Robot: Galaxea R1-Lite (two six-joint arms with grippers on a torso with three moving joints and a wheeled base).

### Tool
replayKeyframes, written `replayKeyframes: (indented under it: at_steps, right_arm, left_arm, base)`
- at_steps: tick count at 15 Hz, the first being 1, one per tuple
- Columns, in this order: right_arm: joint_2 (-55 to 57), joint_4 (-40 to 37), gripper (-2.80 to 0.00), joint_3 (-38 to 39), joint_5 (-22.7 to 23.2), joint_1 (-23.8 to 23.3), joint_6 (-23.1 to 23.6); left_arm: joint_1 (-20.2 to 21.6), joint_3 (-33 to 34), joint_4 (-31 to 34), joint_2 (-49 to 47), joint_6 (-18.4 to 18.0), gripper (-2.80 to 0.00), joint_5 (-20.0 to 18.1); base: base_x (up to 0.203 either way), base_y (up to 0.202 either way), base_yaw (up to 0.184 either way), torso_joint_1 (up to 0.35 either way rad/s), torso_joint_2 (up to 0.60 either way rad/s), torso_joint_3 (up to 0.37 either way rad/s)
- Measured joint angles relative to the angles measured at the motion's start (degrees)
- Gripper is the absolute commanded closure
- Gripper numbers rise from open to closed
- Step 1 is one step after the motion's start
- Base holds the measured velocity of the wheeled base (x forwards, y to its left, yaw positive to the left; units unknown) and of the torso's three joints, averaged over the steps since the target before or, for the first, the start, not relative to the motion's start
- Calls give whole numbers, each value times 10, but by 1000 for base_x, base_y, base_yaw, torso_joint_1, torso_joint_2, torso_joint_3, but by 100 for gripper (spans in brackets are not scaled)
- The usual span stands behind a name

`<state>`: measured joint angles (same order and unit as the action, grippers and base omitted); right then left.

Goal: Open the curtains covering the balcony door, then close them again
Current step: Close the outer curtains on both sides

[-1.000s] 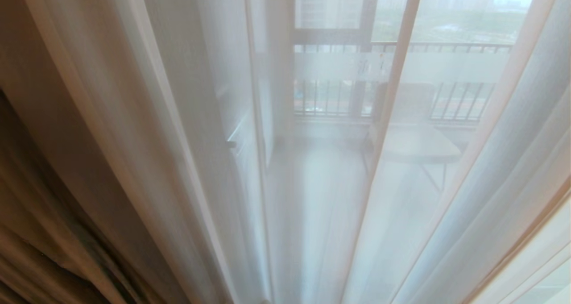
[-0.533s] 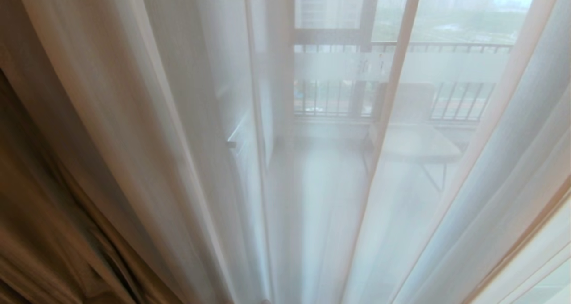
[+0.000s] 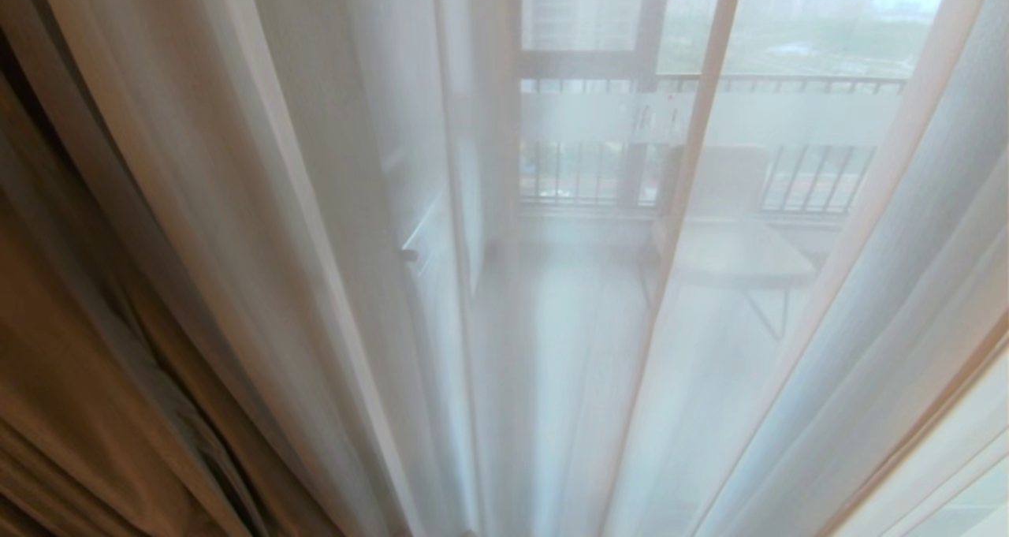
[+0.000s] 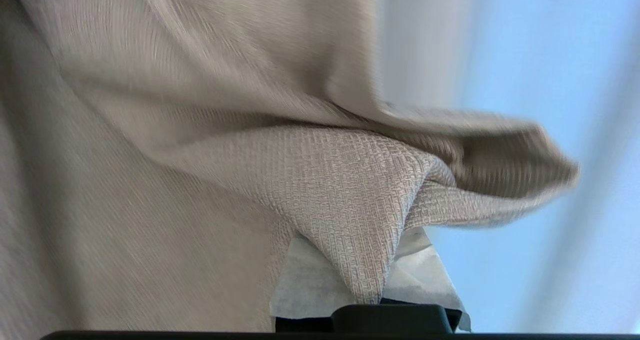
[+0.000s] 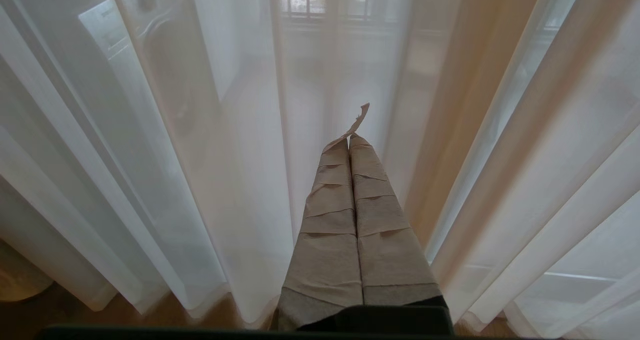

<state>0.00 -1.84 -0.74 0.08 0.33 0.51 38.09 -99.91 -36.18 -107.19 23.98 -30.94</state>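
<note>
Left gripper (image 4: 367, 300) pinches a fold of the beige curtain (image 4: 150, 155). Right gripper (image 5: 350, 143) parked, taped fingers pressed together, facing the sheer curtain (image 5: 200, 180).

Out on the balcony we see a chair on the right, a railing (image 3: 788, 84) beyond it, tall buildings (image 3: 579, 5) far off, and a washing machine (image 5: 150, 55) at left.
</note>
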Motion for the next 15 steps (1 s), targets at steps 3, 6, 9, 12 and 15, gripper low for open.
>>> replayKeyframes:
  at_steps: [3,6,9,12,15]
  right_arm:
    - [0,0,0,0,0,0,0]
    - [0,0,0,0,0,0,0]
    - [0,0,0,0,0,0,0]
    - [0,0,0,0,0,0,0]
    - [0,0,0,0,0,0,0]
  left_arm:
    - [-46,58,1,50,0,0,0]
    - [-100,101,2,89,1,0,0]
    - [-151,124,2,112,1,0,0]
    - [-186,129,3,122,1,0,0]
    - [-218,131,4,125,1,0,-1]
  base:
    - [0,0,0,0,0,0]
    - [0,0,0,0,0,0]
    - [0,0,0,0,0,0]
    - [0,0,0,0,0,0]
    - [0,0,0,0,0,0]
